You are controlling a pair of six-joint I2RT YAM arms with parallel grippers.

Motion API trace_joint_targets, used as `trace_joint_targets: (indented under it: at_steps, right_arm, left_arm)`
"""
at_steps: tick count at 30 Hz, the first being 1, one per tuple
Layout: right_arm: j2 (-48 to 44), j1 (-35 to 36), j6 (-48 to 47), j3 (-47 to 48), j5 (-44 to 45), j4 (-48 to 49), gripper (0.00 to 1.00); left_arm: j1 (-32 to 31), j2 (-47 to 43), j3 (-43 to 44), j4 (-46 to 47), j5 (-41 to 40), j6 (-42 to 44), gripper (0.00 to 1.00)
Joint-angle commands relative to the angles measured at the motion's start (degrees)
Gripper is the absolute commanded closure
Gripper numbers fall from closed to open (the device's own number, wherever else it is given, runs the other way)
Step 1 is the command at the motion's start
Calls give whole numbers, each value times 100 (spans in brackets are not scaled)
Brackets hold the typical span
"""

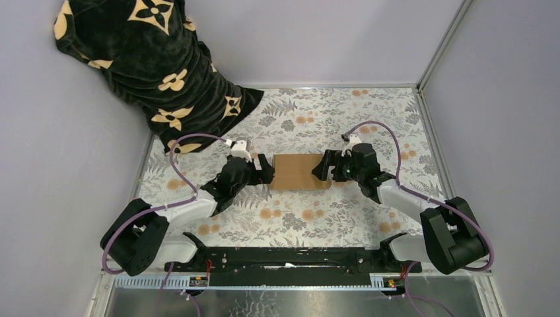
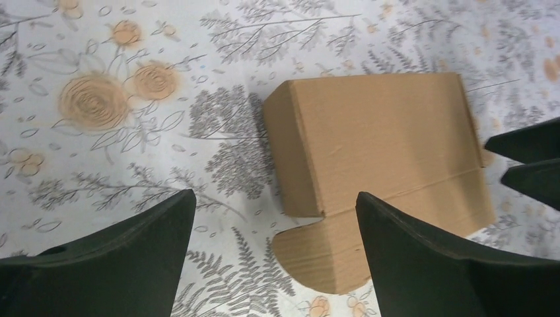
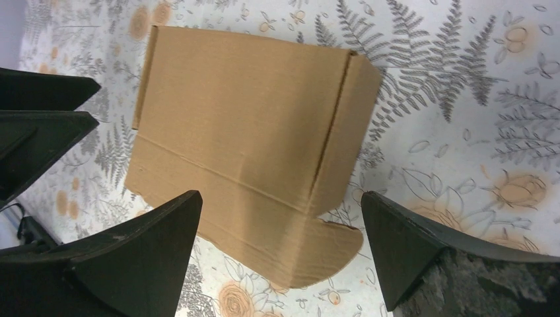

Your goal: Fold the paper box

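The paper box (image 1: 300, 171) is a small plain brown cardboard box standing on the floral cloth in the middle of the table, lid down, with a rounded flap lying flat along its near side. In the left wrist view the paper box (image 2: 380, 142) lies just beyond my fingers. The right wrist view shows the paper box (image 3: 247, 132) the same way. My left gripper (image 1: 265, 170) is open just off its left end, my right gripper (image 1: 323, 165) open just off its right end. Neither touches it. Left gripper (image 2: 274, 198) and right gripper (image 3: 280, 198) hold nothing.
A black blanket with tan flower shapes (image 1: 148, 63) is heaped in the far left corner. Grey walls close in left, right and back. The floral cloth (image 1: 330, 218) covers the table. A black rail (image 1: 290, 257) runs along the near edge between the arm bases.
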Motion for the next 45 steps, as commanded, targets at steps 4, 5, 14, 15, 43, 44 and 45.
trace_joint_targets:
  at_steps: [4, 5, 14, 15, 43, 44, 45]
  right_arm:
    - [248, -70, 179, 66, -624, 795, 0]
    - [283, -75, 186, 68, -634, 822, 0]
    - [387, -195, 230, 9, -711, 970, 0]
    - [402, -229, 236, 6, -737, 988, 0]
    - [700, -369, 494, -93, -1254, 1426, 0]
    - [726, -369, 506, -98, -1264, 1444, 0]
    - [750, -365, 517, -102, -1275, 1467, 1]
  left_arm:
    - [75, 105, -99, 1207, 604, -114, 1]
    - [70, 160, -114, 1290, 651, -134, 2]
    - [114, 505, -140, 1668, 967, -174, 2]
    - [125, 503, -161, 1672, 967, -180, 2]
    - [168, 1124, -165, 2340, 1879, -327, 2]
    - [169, 1140, -164, 2353, 1887, -329, 1]
    - [171, 1149, -159, 2363, 1897, -336, 2]
